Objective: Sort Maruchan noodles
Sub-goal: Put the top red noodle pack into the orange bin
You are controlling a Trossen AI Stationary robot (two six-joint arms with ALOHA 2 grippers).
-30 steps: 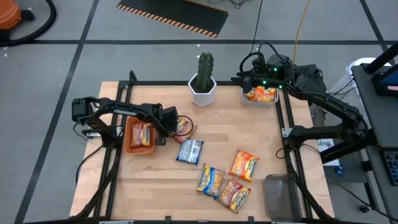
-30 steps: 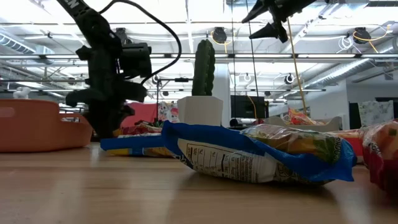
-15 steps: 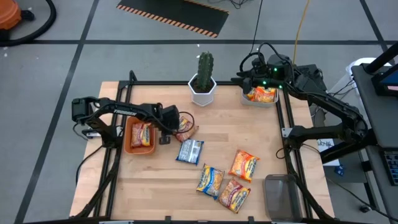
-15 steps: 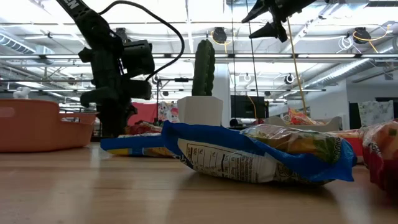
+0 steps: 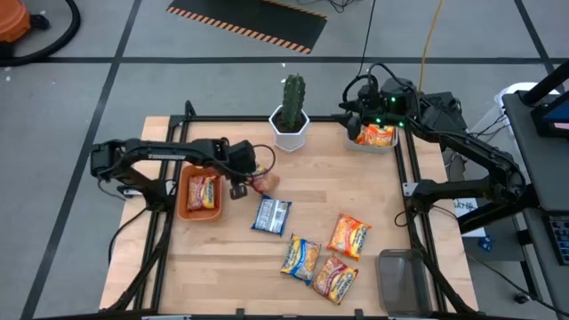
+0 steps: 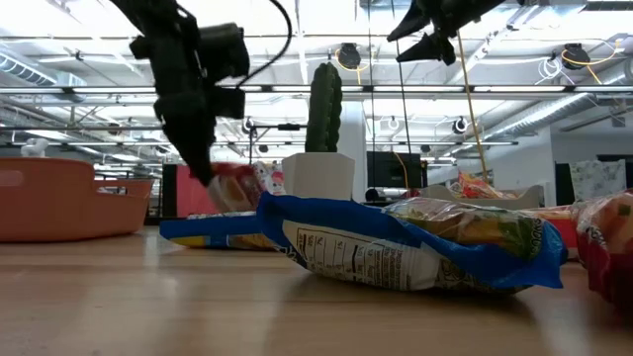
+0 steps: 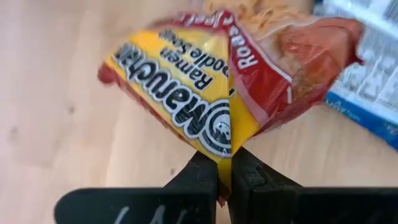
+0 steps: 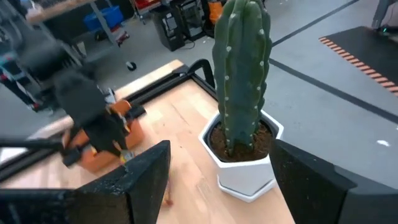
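Note:
My left gripper (image 5: 242, 184) hangs just right of the orange bin (image 5: 184, 206) and is shut on a red and yellow Maruchan noodles packet (image 7: 205, 81). One packet (image 5: 202, 191) lies in the orange bin. A blue packet (image 5: 271, 214) lies flat at the table's middle, and three more (image 5: 300, 257) (image 5: 348, 236) (image 5: 333, 277) lie flat toward the near right. My right gripper (image 8: 217, 186) stands open, high over the grey bin (image 5: 372, 146) at the far right, which holds packets (image 5: 373, 135). My left gripper pinches the packet's yellow edge (image 7: 222, 155) between its two fingers (image 7: 202, 180). The fingers come steeply from above, pointing down. The packet hangs tilted below them (image 6: 232, 184); in the low view the blue packet (image 6: 396, 242) hides its lower end.
A cactus in a white pot (image 5: 291, 116) stands at the middle of the far edge. A clear bin (image 5: 400, 280) sits at the near right corner. Bare wood (image 5: 213, 267) lies at the near left.
My left gripper has shut on the red and yellow packet beside the orange bin, rolled about its own line and risen. The packet has come up from lying flat on the table and now hangs tilted under the fingers.

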